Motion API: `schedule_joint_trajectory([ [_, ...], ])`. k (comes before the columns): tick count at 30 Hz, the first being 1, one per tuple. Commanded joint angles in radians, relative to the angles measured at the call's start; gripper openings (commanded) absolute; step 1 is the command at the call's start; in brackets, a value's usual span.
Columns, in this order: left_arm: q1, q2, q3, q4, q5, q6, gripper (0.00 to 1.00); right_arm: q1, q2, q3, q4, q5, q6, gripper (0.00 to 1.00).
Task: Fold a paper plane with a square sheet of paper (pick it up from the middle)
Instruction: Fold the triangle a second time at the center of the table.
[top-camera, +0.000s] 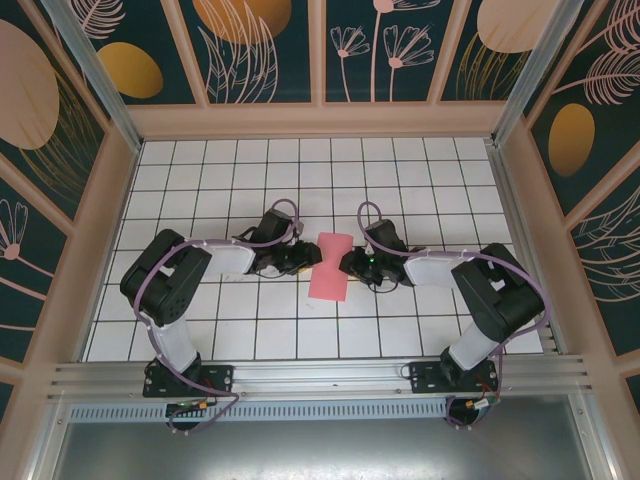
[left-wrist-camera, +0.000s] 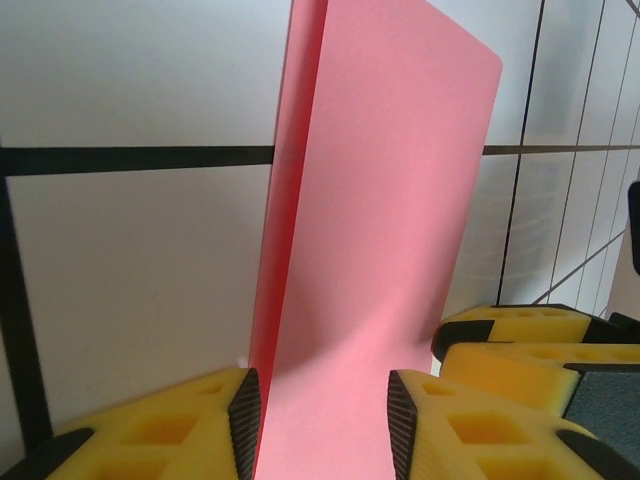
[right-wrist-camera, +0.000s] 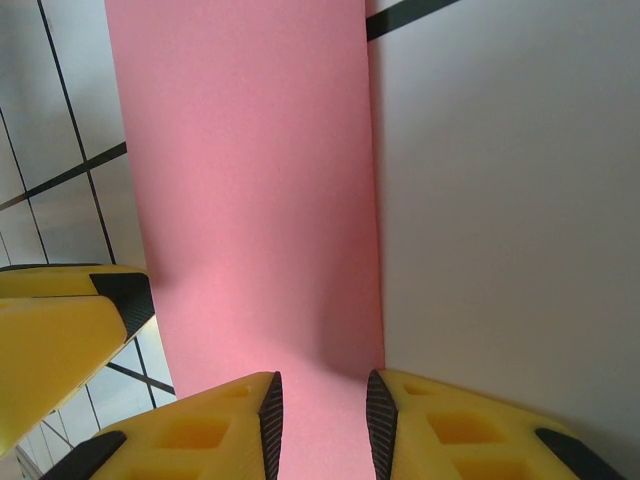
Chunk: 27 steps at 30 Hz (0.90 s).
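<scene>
So the sheet of paper (top-camera: 330, 265) lies on the counter (top-camera: 400, 180), roughly mid-way across and a bit nearer the arms than the back wall. The left gripper (top-camera: 303, 258) is right at its left side and the right gripper (top-camera: 350, 264) at its right, facing each other. Each one's jaws straddle the paper's edge.

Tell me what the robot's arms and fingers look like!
Both the left arm and right arm have chunky black joints and white links, with lilac cables looping along them. The fingers are yellow blocks with square holes and black pads. A green light glows near the right wrist.
</scene>
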Motion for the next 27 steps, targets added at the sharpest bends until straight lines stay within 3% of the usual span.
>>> schedule_joint_trajectory([
  [1,-0.004,0.024,0.019,-0.003,0.028,0.021,0.4,-0.005,0.048,-0.017,-0.027,0.015,-0.024,0.32],
  [18,-0.004,-0.031,0.005,0.02,0.041,0.016,0.36,-0.005,0.056,-0.004,-0.028,0.016,-0.027,0.33],
  [27,-0.005,-0.05,-0.047,0.119,0.082,-0.041,0.37,-0.004,0.053,-0.005,-0.023,0.014,-0.022,0.33],
])
